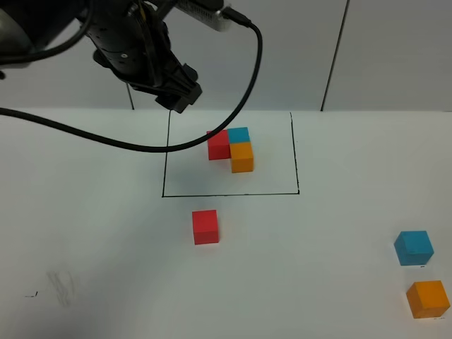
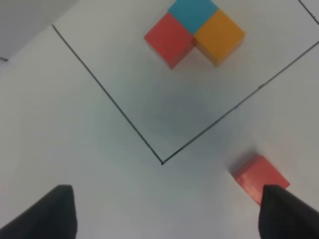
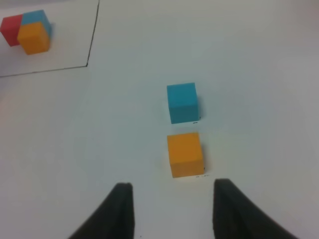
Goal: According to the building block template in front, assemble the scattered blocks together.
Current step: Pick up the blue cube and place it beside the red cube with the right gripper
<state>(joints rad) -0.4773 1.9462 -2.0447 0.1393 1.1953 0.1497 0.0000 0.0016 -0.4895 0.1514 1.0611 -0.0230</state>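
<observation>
The building block template [image 1: 232, 150] is a red, cyan-blue and orange cluster inside a thin black outline at the back centre; it also shows in the left wrist view [image 2: 194, 32] and the right wrist view [image 3: 27, 31]. A loose red block [image 1: 205, 227] lies just in front of the outline. The loose blue block [image 1: 413, 247] and orange block [image 1: 427, 298] sit at the front right. My left gripper [image 1: 182, 94] hangs high over the outline's front left corner, open and empty [image 2: 167, 199]. The red block [image 2: 259, 174] lies beside one left finger. My right gripper [image 3: 172, 186] holds nothing; its fingers stand narrowly apart just short of the orange block [image 3: 185, 154], with the blue block [image 3: 182, 102] beyond it.
The white table [image 1: 106, 233] carries a faint smudge [image 1: 62, 286] at the front left. A black cable [image 1: 141, 145] droops from the left arm across the back of the template. A wall with dark seams rises behind the table.
</observation>
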